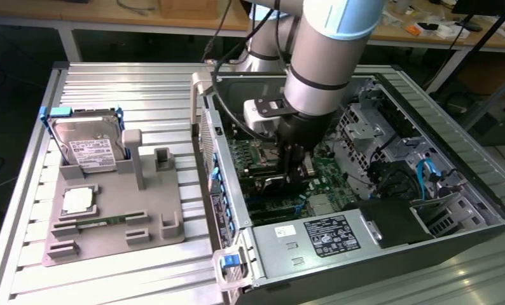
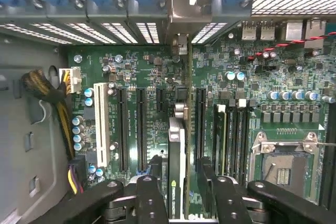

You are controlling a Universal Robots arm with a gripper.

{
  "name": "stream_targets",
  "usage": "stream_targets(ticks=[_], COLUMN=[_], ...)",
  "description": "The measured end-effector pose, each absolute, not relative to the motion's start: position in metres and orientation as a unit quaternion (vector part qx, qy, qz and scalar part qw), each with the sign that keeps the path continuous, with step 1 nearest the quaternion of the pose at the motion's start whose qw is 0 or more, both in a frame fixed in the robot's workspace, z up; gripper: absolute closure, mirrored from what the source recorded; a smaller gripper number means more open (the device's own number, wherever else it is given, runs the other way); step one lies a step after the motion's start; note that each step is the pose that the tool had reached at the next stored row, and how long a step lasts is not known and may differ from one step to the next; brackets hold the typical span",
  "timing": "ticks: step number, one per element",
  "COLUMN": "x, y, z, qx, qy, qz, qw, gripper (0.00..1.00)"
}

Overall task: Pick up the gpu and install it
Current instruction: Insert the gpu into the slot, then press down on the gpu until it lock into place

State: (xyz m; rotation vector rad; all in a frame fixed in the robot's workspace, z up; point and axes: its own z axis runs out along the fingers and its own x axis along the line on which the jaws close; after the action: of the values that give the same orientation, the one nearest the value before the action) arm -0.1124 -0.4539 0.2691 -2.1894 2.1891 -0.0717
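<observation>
Standing edge-on in a motherboard [image 2: 152, 72] slot, the gpu [image 2: 177, 166] sits between the gripper's [image 2: 181, 195] released fingers and could tilt if half-seated.

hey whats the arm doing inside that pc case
The arm has its end effector down inside the open computer case, over the motherboard. The gpu stands on edge between the fingers, lined up with an expansion slot. The jaws look spread on either side of the card rather than clamped on it.
</observation>
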Motion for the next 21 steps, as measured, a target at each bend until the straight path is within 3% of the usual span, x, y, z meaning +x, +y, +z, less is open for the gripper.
stream_targets(ticks=[1, 3, 16, 21], x=[-0.112, -0.112, -0.147, -0.15], y=[-0.453, -0.453, -0.453, -0.44], z=[0.284, 0.286, 0.285, 0.284], qx=[-0.707, -0.707, -0.707, -0.707], qy=[0.707, 0.707, 0.707, 0.706], qz=[-0.025, -0.026, -0.027, -0.032], qw=[0.024, 0.024, 0.025, 0.022], gripper=[0.67, 0.89, 0.89, 0.89])
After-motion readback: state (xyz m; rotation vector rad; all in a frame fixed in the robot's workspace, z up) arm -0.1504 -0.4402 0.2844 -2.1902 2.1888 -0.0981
